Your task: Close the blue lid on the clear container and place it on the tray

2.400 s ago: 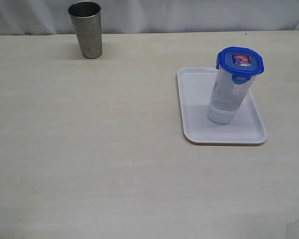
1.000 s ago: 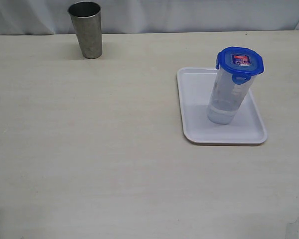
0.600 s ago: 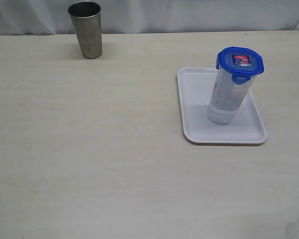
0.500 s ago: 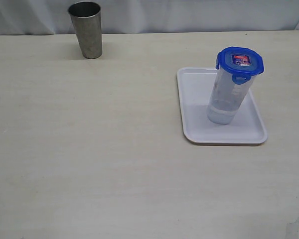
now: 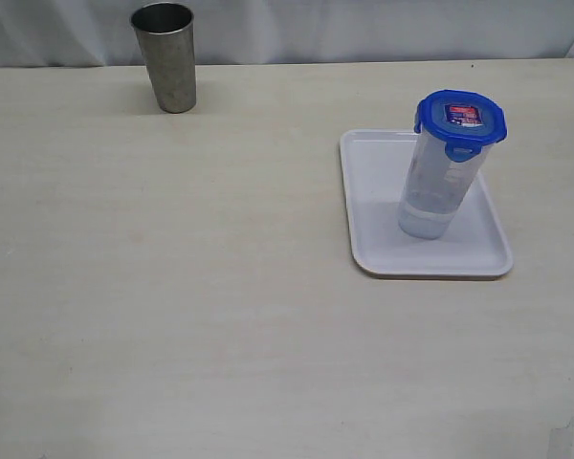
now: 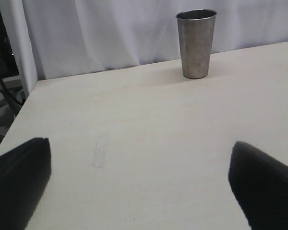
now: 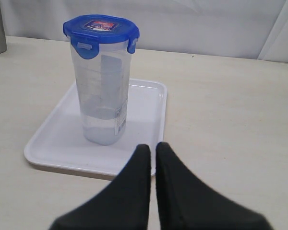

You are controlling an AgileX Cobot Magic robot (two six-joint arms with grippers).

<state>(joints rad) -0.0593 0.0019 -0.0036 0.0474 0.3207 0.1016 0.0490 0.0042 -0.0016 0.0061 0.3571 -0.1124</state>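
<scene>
The clear container (image 5: 438, 186) stands upright on the white tray (image 5: 383, 249) at the right of the table, with the blue lid (image 5: 461, 120) sitting on its top. The right wrist view shows the same container (image 7: 104, 96), lid (image 7: 101, 28) and tray (image 7: 144, 100). My right gripper (image 7: 153, 147) is shut with nothing between its fingers and hangs off the tray's near edge, apart from the container. My left gripper (image 6: 139, 155) is open over bare table, its two dark fingers (image 6: 19, 167) far apart. Neither gripper shows in the exterior view.
A grey steel cup (image 5: 165, 57) stands upright at the table's far left, also seen as the cup (image 6: 196, 43) in the left wrist view. White curtain runs behind the table. The table's left edge (image 6: 19, 108) lies close to my left gripper.
</scene>
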